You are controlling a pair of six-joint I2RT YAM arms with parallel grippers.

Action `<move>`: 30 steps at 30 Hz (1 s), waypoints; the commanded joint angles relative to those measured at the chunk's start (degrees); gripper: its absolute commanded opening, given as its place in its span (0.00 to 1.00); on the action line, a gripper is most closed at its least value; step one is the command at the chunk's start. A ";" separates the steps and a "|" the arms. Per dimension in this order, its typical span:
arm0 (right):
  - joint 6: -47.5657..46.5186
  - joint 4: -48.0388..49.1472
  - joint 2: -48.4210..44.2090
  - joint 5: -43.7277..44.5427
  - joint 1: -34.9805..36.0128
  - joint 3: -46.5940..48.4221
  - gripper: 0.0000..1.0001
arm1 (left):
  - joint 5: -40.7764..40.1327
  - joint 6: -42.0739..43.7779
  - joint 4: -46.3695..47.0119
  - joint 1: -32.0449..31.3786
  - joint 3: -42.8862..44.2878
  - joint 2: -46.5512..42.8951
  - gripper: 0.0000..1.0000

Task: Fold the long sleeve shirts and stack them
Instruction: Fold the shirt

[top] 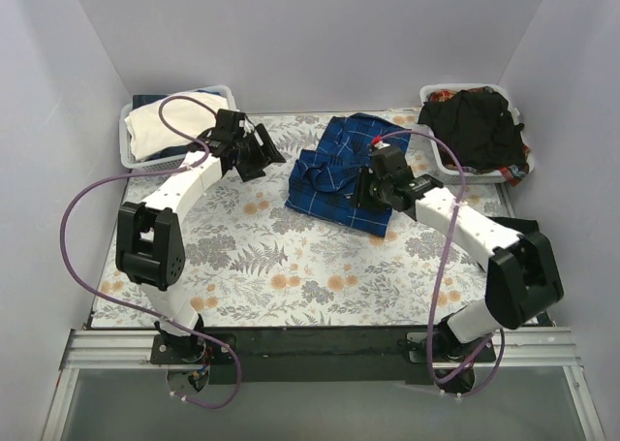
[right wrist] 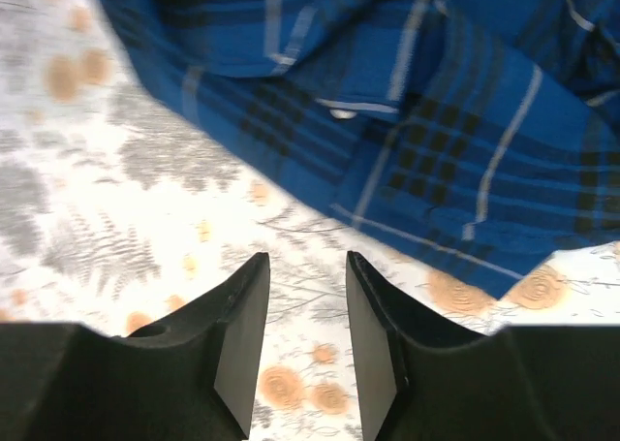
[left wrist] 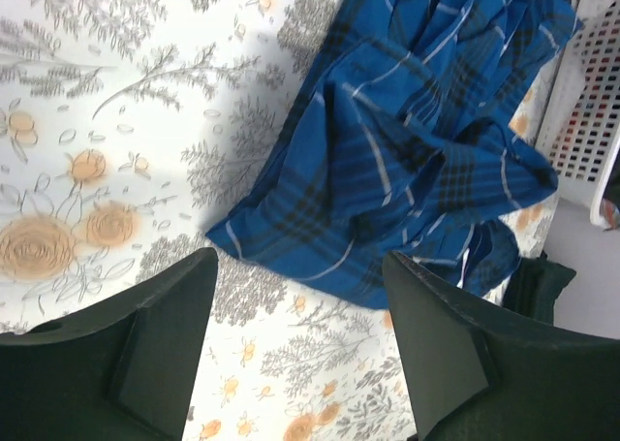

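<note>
**From above:** Your blue plaid shirt [top: 339, 174] lay crumpled on the floral table [top: 291, 267], toward the far side and right of centre. The black shirt [top: 475, 126] sat heaped in the white basket [top: 431, 94] at the far right corner. A second white basket [top: 126, 145] at the far left corner held a cream cloth [top: 160, 126]. Your left gripper [top: 263, 156] hung over bare table just left of the plaid shirt, not touching it. Your right gripper [top: 368, 191] sat at the shirt's near right edge, over the cloth. From this height you could not tell how either pair of jaws stood.

**Left wrist:** Your left gripper [left wrist: 300, 344] stood released, its dark fingers [left wrist: 145, 354] spread wide with only the printed table [left wrist: 97, 121] between them. The plaid shirt [left wrist: 407, 170] lay bunched just ahead and to the right, its nearest corner between the fingertips but beyond them. The lattice wall of a white basket [left wrist: 591, 102] showed at the right edge.

**Right wrist:** Your right gripper [right wrist: 308, 344] was also released. Its fingers [right wrist: 237, 344] stood a narrow gap apart, gripping nothing, above the floral table [right wrist: 116, 218]. The plaid shirt [right wrist: 436, 121] filled the upper frame, its hem running slantwise just beyond the fingertips, apart from them.
</note>
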 commanded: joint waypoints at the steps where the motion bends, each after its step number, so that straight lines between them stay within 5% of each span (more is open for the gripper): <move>1: -3.31 -0.98 8.65 6.20 -0.61 5.72 0.44 | 2.12 1.28 0.71 0.23 -5.68 -5.42 0.69; 8: -6.40 -3.35 22.72 6.66 -0.53 15.14 0.29 | 1.59 1.72 -0.34 0.23 -11.05 -10.52 0.69; 12: -5.96 -3.70 23.35 6.74 1.05 11.03 0.20 | 0.89 2.16 -1.74 0.23 -13.86 -13.33 0.69; 21: 2.56 -4.58 22.36 3.14 16.95 5.47 0.15 | -5.34 1.72 -5.78 0.76 -20.63 -22.10 0.72; 30: 4.33 -12.56 39.59 -2.39 28.83 37.61 0.15 | -16.15 1.20 -15.62 5.76 -24.41 -34.77 0.77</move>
